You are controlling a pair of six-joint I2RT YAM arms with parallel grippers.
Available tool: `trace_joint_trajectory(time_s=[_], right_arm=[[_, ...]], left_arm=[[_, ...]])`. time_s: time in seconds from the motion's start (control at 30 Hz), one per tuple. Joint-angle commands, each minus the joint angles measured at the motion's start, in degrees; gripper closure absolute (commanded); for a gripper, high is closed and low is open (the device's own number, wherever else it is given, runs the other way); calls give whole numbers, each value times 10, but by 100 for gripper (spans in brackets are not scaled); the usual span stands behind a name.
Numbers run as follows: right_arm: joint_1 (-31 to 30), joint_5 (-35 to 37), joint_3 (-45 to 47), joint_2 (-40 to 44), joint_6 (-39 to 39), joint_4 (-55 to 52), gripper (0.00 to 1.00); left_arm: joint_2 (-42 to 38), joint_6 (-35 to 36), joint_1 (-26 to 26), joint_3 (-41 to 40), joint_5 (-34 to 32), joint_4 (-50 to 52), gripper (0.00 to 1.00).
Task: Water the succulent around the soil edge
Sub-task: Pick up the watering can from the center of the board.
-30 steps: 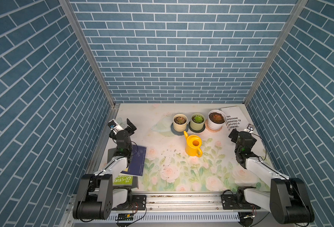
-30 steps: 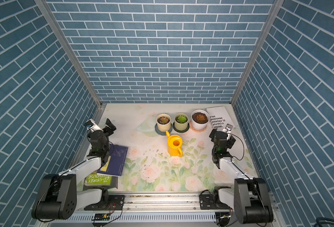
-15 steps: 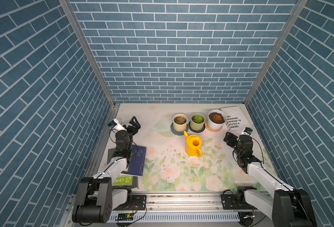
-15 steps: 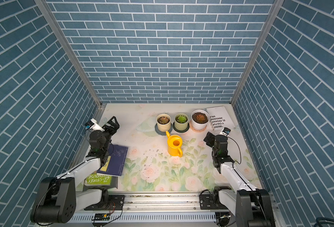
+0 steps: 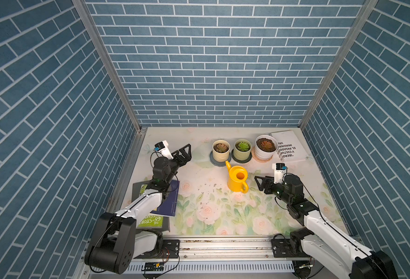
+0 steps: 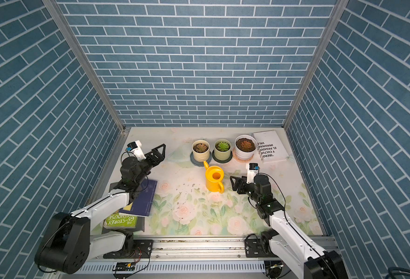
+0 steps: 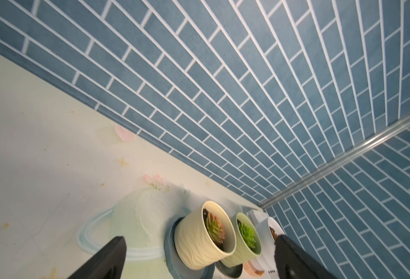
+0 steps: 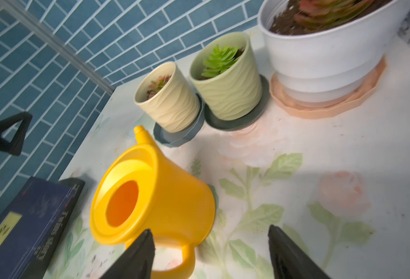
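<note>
The succulent, a reddish-orange rosette, stands in a wide white pot on a peach saucer at the back right. Its soil edge is a dark crumbly ring inside the white rim. A yellow watering can stands upright on the floral mat in front of the pots, handle towards my right gripper. That gripper is open just right of the can, and the handle lies just beyond its fingertips. My left gripper hovers open at the left, pointing at the pots.
A cream pot and a pale green pot stand on dark saucers left of the white pot. A white book lies behind it at the back right. A blue book and a green book lie front left. Soil crumbs dot the mat.
My right arm has swung left from the right wall to the can's handle, and its jaws have narrowed. My left gripper has reached a little further towards the pots.
</note>
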State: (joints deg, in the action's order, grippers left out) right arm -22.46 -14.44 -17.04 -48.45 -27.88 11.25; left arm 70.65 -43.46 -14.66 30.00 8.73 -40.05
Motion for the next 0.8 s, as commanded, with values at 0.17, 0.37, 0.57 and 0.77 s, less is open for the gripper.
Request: trace_joint_trajectory(time_s=[0.17, 0.37, 0.57, 0.77], right_arm=[[-70, -23, 8, 22, 55, -46, 33], [-112, -4, 3, -12, 77, -30, 41], [-150, 38, -15, -67, 97, -7, 49], [-159, 55, -21, -88, 102, 16, 54]], left_arm=[[-3, 40, -33, 19, 6, 55, 0], [3, 42, -33, 22, 6, 64, 0], [2, 45, -34, 24, 6, 74, 0], [2, 48, -33, 23, 10, 78, 0]])
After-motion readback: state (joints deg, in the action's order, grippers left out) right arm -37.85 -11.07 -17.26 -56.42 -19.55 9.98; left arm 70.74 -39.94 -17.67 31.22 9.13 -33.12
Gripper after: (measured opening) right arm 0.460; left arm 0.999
